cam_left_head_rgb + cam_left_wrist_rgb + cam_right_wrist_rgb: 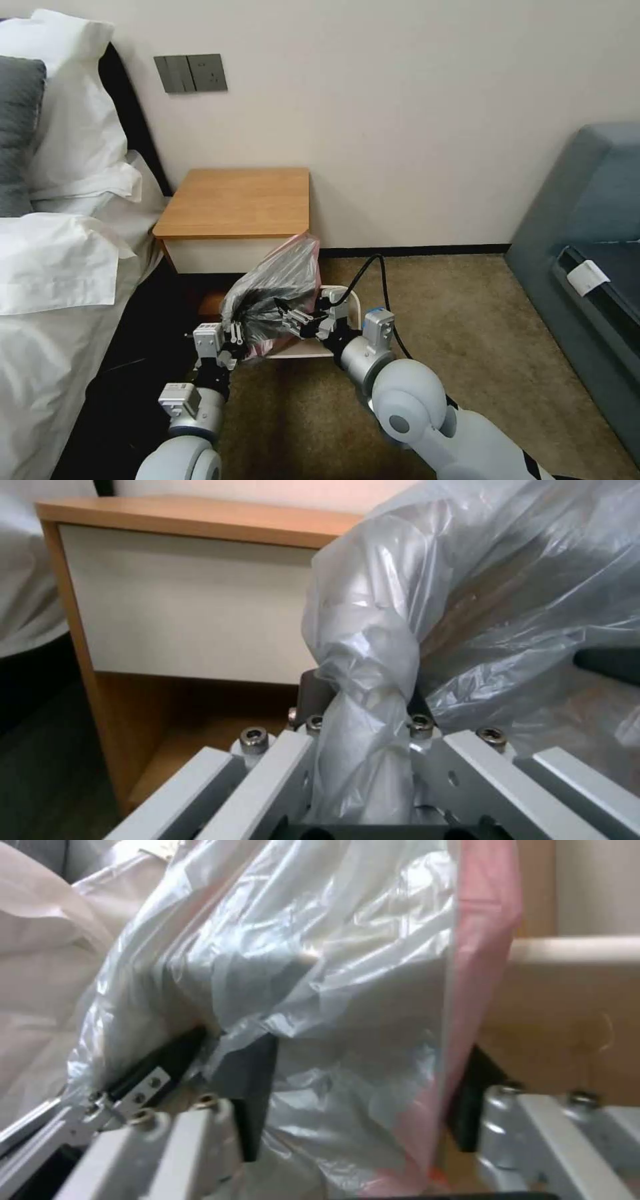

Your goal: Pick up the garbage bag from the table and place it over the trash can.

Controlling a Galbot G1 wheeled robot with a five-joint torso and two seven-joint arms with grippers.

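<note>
Crinkly translucent grey plastic garbage bag (277, 293) with a pinkish-red rim hangs in the air in the head view, in front of the small orange-brown wooden nightstand (237, 200) and above the beige plastic trash can (351, 303), whose rolled rim peeks out behind the arms. The left gripper (233, 333) pinches the bag's lower left part, and the right gripper (293, 320) reaches into it from the right. A white-sheeted bed (60, 280) lies to the left, a grey-blue sofa (587, 267) to the right.

From the left wrist, a twisted rope of the bag (373, 705) runs between the left gripper's fingers (310, 695), which are closed on it; the nightstand's cream drawer front (187, 610) stands behind.

From the right wrist, the right gripper's dark fingers (250, 1085) stand wide apart with the bag's film (347, 1005) and pink rim draped between them; whether they grip it I cannot tell.
</note>
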